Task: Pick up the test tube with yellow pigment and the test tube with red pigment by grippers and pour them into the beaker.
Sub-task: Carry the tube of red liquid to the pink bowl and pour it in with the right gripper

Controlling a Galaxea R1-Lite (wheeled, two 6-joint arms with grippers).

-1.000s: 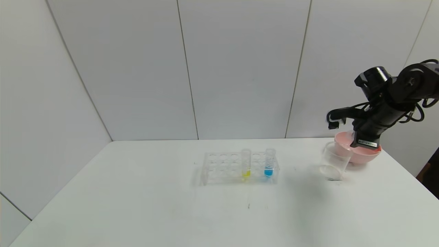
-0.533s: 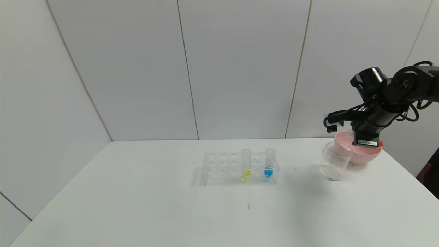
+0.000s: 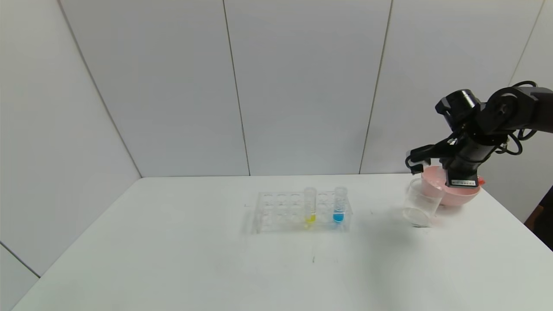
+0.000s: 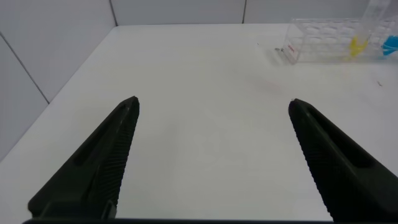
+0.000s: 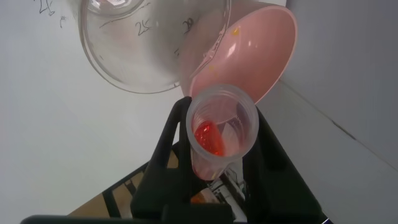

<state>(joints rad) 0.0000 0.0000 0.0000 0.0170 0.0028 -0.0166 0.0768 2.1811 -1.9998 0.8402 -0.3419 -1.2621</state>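
My right gripper is shut on the test tube with red pigment, which lies tilted with its open mouth facing the beaker. A little red liquid sits inside it. In the head view that gripper hangs at the far right, just above the beaker and the bowl behind it. The test tube with yellow pigment stands upright in the clear rack at mid-table. My left gripper is open and empty over bare table on the left, with the yellow tube far off.
A pink bowl stands right behind the beaker, close to the table's right edge. A tube with blue liquid stands in the rack beside the yellow one. White wall panels close off the back of the table.
My right arm has sunk a little and shifted slightly left over the bowl and beaker, still holding the red tube. Rack, tubes and beaker have not moved.
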